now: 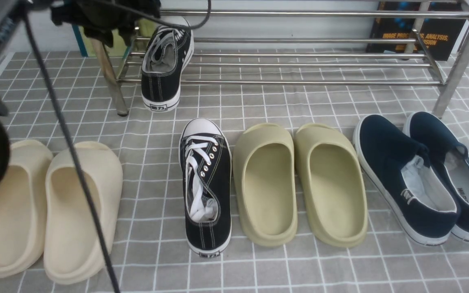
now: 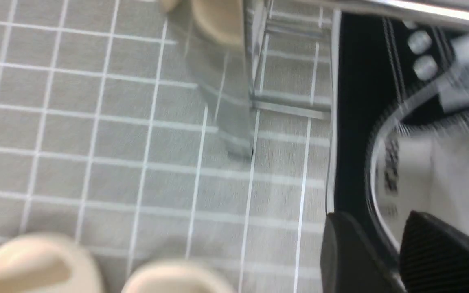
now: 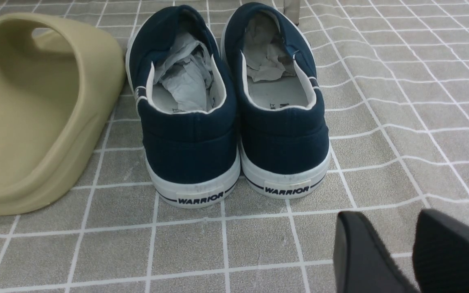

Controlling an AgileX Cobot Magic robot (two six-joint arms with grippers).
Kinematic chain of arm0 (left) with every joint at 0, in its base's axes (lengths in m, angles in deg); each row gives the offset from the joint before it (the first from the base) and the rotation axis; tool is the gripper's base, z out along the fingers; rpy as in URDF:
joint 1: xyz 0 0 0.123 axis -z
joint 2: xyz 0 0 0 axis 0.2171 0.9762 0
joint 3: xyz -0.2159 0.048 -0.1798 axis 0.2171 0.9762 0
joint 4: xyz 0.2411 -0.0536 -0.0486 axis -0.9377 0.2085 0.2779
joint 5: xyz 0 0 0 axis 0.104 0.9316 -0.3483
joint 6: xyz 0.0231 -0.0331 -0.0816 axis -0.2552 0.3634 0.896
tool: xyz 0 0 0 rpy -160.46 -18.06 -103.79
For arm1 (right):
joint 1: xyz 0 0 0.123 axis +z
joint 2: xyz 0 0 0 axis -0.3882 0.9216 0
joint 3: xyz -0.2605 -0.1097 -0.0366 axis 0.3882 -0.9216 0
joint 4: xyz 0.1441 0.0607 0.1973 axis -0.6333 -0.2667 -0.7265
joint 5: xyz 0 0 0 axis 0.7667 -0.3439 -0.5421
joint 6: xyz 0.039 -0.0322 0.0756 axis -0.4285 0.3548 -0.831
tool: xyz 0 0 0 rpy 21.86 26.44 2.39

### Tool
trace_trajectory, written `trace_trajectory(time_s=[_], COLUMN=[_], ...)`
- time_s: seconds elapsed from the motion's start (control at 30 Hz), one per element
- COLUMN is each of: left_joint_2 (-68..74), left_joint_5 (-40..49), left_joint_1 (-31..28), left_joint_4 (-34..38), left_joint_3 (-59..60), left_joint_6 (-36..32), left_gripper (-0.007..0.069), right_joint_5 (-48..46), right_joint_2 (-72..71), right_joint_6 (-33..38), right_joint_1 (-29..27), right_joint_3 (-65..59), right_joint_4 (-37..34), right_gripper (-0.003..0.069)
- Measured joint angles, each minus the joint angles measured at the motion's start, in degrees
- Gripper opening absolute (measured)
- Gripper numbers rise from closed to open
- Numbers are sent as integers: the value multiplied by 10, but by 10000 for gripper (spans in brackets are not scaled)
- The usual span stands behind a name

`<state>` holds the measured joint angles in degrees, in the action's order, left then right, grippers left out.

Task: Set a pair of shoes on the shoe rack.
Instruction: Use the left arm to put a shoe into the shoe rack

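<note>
Fingers of the left gripper (image 2: pixel 381 219) stand apart in the left wrist view, above the racked sneaker (image 2: pixel 360 122). Black canvas and the white lining edge show in the gap. Contact between pad and canvas has not yet been made, and the frame is blurred. A leg of the shoe rack (image 2: pixel 226 106) stands just beside that sneaker, and the toes of the cream slides (image 2: pixel 35 264) lie on the grey checked floor cloth (image 2: pixel 96 142). Front view: the dark wrist hardware of the left arm hangs over the left end of the shoe rack. The racked sneaker lies on the lowest tier near the left front leg, toe toward the rear bars, heel projecting forward past the front bar. The floor sneaker (image 1: pixel 206 187) lies on the cloth in front of the rack, toe toward it, between the cream slides and the olive slides (image 1: pixel 299 183), just beside the nearer olive one. Navy slip-ons (image 1: pixel 421 179) lie at the right end of the row. A black cable (image 1: pixel 71 162) crosses in front of the cream slides. Right wrist view: the right gripper (image 3: pixel 393 219) hangs over the cloth behind the navy heels, fingers apart with cloth visible between them, holding nothing. Crumpled paper (image 3: pixel 185 77) sits inside both navy shoes, and each heel strip reads WARRIOR. One olive slide lies just beside them.
</note>
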<state>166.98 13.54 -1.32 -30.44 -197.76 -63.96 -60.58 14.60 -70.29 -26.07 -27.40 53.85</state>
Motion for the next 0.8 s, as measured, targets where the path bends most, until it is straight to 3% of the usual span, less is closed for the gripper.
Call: trace_trajectory(time_s=[0.17,0.33,0.53,0.8], left_joint_2=[-14,-18,-10,1], left_joint_5=[22,21,-59,-175], left_joint_1=[0,0,0,0], left_joint_4=[22,57,112,102], left_joint_3=[12,106,227,234], left_joint_6=[-42,-51,-59,-30], left_gripper=[109,-13,-13,-13], right_joint_5=[0,0,0,0], right_joint_2=[0,0,0,0], right_joint_6=[0,0,0,0], right_joint_1=[0,0,0,0], right_joint_3=[0,0,0,0], right_joint_4=[0,0,0,0], right_gripper=[239,239,239,239])
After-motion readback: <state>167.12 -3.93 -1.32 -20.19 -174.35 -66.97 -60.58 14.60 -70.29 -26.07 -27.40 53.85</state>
